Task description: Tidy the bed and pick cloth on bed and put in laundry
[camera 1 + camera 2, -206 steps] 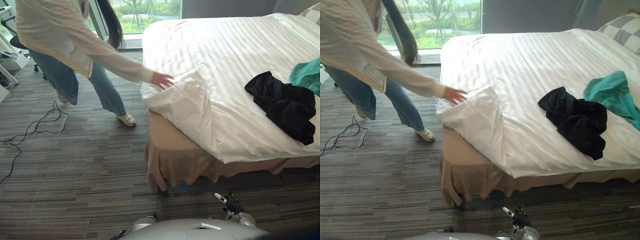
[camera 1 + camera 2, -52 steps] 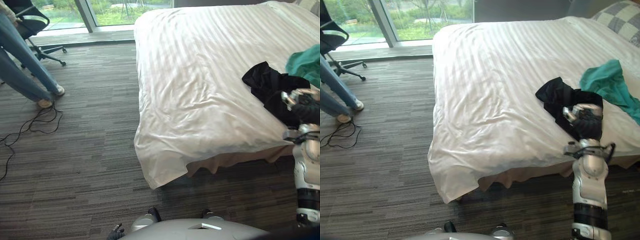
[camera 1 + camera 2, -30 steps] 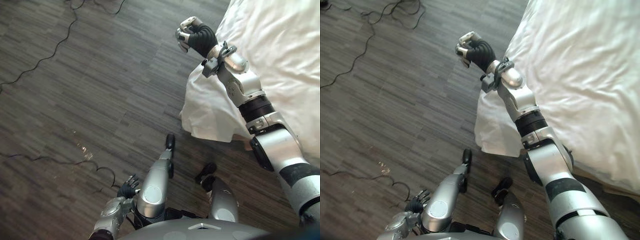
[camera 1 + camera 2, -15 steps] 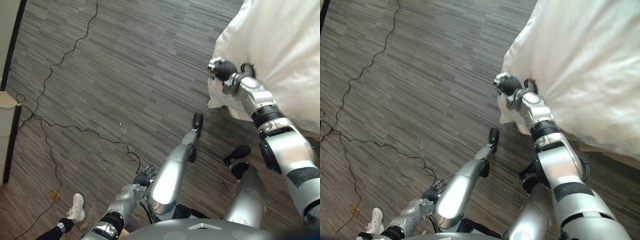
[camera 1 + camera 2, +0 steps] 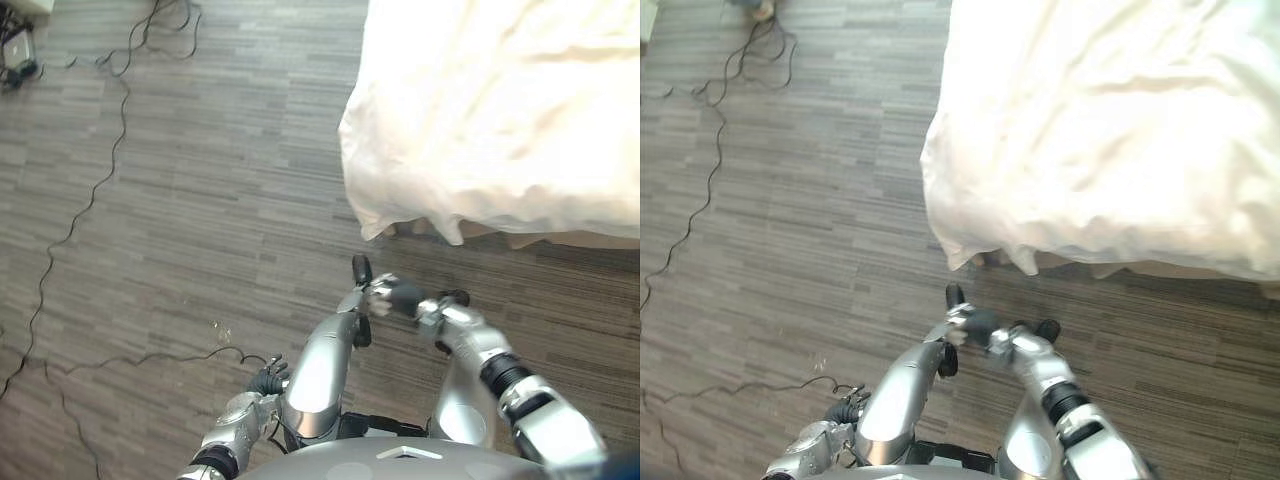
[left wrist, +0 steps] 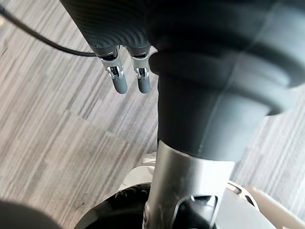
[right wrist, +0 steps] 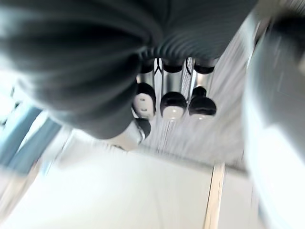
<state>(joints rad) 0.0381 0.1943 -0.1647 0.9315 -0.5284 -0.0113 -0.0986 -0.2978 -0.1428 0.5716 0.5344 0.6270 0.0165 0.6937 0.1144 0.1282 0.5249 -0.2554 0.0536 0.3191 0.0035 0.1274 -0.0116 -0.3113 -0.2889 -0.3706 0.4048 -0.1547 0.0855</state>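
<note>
Nothing legible

No words, numbers, labels or signs can be made out on the plain white bed cover [image 5: 500, 110] or on the grey striped carpet [image 5: 200, 200].

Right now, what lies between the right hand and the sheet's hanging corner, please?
Just bare carpet between right hand and sheet corner, in the left eye view.
</note>
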